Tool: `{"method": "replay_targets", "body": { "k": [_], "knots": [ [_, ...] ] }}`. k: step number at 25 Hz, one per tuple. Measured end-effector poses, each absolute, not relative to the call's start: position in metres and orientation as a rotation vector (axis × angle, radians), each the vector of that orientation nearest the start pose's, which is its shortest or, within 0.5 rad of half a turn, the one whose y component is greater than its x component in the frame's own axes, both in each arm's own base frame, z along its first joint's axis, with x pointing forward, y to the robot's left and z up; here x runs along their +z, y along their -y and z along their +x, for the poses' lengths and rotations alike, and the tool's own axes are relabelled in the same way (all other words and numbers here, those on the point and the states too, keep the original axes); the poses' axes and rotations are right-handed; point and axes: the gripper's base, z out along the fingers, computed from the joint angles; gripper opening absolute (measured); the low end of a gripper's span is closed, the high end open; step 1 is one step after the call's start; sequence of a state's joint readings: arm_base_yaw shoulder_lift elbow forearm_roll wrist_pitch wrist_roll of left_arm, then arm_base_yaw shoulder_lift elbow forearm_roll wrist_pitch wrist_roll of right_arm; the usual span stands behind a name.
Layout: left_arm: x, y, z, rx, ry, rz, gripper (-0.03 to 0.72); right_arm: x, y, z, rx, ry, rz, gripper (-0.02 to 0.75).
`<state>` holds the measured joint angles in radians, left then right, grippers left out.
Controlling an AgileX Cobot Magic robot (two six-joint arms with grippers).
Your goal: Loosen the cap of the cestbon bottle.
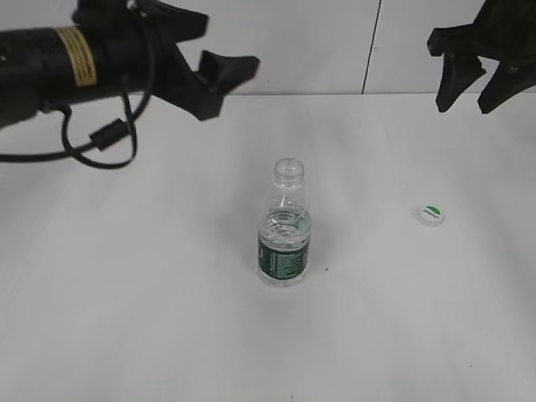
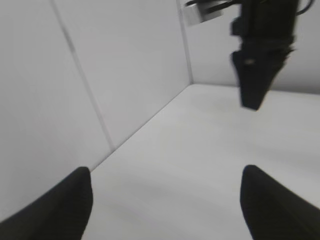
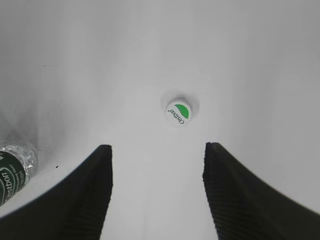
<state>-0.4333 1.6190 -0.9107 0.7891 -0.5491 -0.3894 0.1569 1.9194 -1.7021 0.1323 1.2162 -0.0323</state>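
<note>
The cestbon bottle (image 1: 285, 234) stands upright mid-table, its neck open with no cap on it; its green label edge shows at the lower left of the right wrist view (image 3: 12, 170). The white cap (image 1: 430, 215) with the green half-disc lies flat on the table to the bottle's right, logo up, and shows in the right wrist view (image 3: 179, 113). My left gripper (image 1: 219, 63) is open and empty, raised at the back left (image 2: 165, 195). My right gripper (image 1: 473, 88) is open and empty, raised at the back right, above and behind the cap (image 3: 157, 165).
The white table (image 1: 126, 318) meets a white panelled wall (image 1: 318, 42) at the back. A black cable (image 1: 92, 142) hangs from the left arm. The right arm shows in the left wrist view (image 2: 260, 55).
</note>
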Motion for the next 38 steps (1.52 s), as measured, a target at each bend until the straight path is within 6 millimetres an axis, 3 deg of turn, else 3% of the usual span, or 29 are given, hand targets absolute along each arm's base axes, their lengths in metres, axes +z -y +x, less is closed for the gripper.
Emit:
{"method": "replay_targets", "body": {
  "k": [4,9,12,17,23,31,38],
  "knots": [
    [0.282,0.138,0.318,-0.130,-1.764,0.751,0.549,0.283,-0.074,0.395,0.210,-2.893,-0.230,0.442],
    [0.285,0.097,0.319,0.228,-2.169,0.546,0.496,0.296,-0.073,0.390,0.214,-2.862,-0.230,0.442],
    [0.286,0.085,0.313,0.320,-2.349,0.425,0.438,0.305,-0.073,0.386,0.217,-2.839,-0.230,0.442],
    [0.280,0.084,0.300,0.253,-2.555,0.277,0.374,0.316,-0.072,0.380,0.218,-2.810,-0.230,0.442],
    [0.275,0.074,0.290,0.141,-2.802,0.177,0.365,0.331,-0.069,0.363,0.221,-2.783,-0.230,0.442],
    [0.283,0.036,0.293,0.161,-2.975,-0.028,0.361,0.331,-0.058,0.298,0.213,-2.829,-0.231,0.442],
    [0.287,0.032,0.290,0.143,-2.974,-0.057,0.337,0.325,-0.047,0.237,0.172,-2.847,-0.239,0.442]
  ]
}}
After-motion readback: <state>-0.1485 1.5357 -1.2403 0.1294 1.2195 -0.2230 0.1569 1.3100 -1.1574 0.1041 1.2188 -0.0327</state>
